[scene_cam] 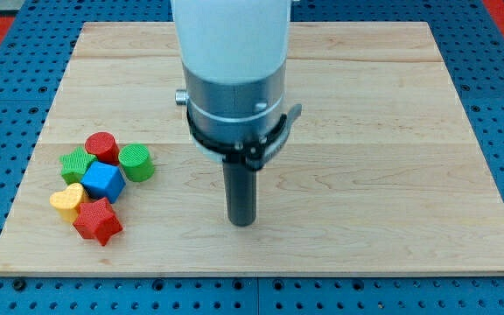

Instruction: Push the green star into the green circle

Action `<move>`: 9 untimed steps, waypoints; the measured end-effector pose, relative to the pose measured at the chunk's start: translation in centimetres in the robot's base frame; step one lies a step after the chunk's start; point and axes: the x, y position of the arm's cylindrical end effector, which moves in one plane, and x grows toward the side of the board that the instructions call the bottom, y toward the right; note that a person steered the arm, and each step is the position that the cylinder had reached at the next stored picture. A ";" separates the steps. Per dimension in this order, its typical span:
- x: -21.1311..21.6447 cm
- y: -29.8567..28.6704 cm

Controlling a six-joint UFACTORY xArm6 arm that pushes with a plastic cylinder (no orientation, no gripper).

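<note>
My tip [242, 220] rests on the wooden surface [392, 131], well right of the cluster; no hand shows. Green star [76, 164] at the cluster's left, red cylinder [102, 146] between it and green circle [136, 163].

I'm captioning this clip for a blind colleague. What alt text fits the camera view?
My tip rests on a wooden board, well to the right of six clustered blocks at the view's lower left: green star, red cylinder, green circle, blue cube, yellow heart, red star.
</note>
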 end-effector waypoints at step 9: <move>-8.5 -25.9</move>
